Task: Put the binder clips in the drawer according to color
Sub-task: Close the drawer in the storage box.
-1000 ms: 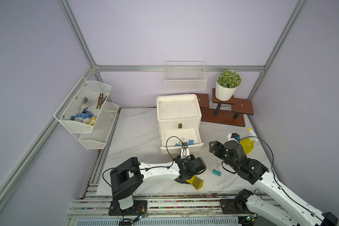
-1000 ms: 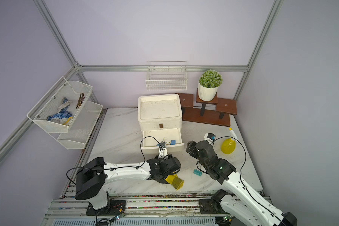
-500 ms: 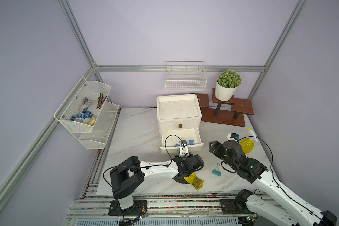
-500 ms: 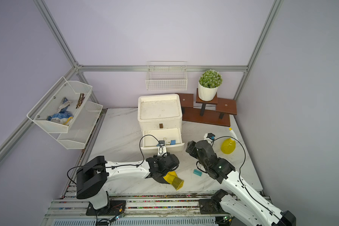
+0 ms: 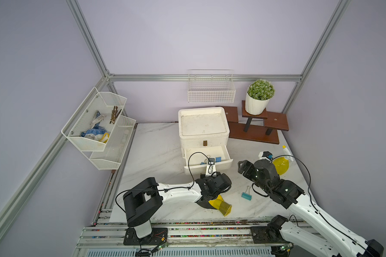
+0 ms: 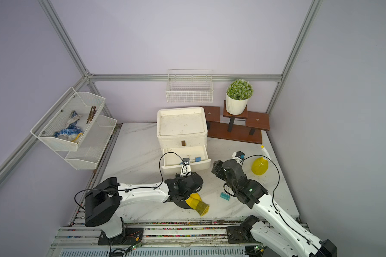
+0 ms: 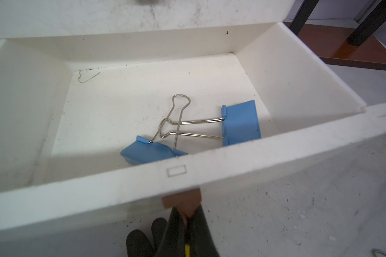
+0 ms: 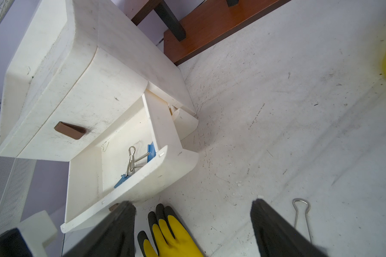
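Nearest the base, a yellow-and-black glove (image 5: 220, 203) lies on the counter (image 5: 156, 155), partly under the left arm. The left gripper (image 7: 186, 217) is now clenched on the brown handle (image 7: 181, 200) of the pulled-out middle drawer (image 7: 276, 144). A second ago its jaws were half apart just off that handle, so the grab is new, while the drawer stands as far out as before. Two blue clips (image 7: 241, 123) lie inside with their wire loops crossed, so blue looks sorted and the likely next move is pushing this drawer shut. One teal clip (image 5: 246, 195) is left flat on the counter between the arms, just beside the right arm. The right gripper (image 8: 193, 204) is spread wide, holds nothing and hovers well above the counter, with the clip's loop near one finger. No yellow clips or second teal clip are visible, and whether they are in closed drawers I cannot tell. The counter is white marble-look, scuffed and speckled. Farther back stands the white drawer unit (image 5: 204, 139), with a yellow spray bottle (image 5: 280, 166) off to one side. Behind are a wooden stand (image 5: 254, 133) with a potted plant (image 5: 260, 91), a wire basket (image 5: 211, 93) on the lilac wall, and mesh shelves (image 5: 96, 124).
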Available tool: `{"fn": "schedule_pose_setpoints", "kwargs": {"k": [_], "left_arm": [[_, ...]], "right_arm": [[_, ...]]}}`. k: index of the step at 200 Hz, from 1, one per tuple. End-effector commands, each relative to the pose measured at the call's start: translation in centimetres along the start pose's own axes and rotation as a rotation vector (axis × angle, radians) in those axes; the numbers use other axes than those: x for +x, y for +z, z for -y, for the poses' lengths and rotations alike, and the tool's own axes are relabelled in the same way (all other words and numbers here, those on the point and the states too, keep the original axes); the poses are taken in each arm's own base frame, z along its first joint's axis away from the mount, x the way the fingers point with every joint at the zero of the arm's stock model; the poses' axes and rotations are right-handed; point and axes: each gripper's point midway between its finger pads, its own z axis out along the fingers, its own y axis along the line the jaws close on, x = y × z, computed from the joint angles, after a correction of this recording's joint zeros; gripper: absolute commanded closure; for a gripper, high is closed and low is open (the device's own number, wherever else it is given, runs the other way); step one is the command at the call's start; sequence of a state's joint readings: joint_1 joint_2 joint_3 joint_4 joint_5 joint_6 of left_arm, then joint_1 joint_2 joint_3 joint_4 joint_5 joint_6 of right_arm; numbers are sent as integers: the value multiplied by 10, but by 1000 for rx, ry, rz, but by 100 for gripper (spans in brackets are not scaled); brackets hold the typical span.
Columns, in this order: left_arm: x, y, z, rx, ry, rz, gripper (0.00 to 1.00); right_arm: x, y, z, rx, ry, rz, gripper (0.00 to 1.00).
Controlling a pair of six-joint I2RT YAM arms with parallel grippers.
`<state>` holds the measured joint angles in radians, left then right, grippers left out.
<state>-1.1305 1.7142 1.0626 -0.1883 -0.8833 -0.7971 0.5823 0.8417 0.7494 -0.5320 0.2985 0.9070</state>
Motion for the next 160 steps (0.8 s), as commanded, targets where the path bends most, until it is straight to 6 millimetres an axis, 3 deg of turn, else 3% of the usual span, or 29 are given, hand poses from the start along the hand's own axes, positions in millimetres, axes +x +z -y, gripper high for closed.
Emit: {"fn": "schedule_pose_setpoints", "kwargs": {"k": [1, 40, 118, 160], "left_arm": [[-53, -9, 6, 27, -96, 124, 100], [-55, 12, -2, 0, -114, 130, 100], [-78, 44, -4, -17, -98, 199, 100], [-89, 53, -3, -29, -89, 249, 100]], "right_arm": [[-3, 0, 5, 21, -6, 15, 12], [-2, 1, 5, 20, -7, 11, 12], [-1, 2, 6, 23, -11, 8, 12], [0, 4, 7, 21, -12, 6, 12]]}}
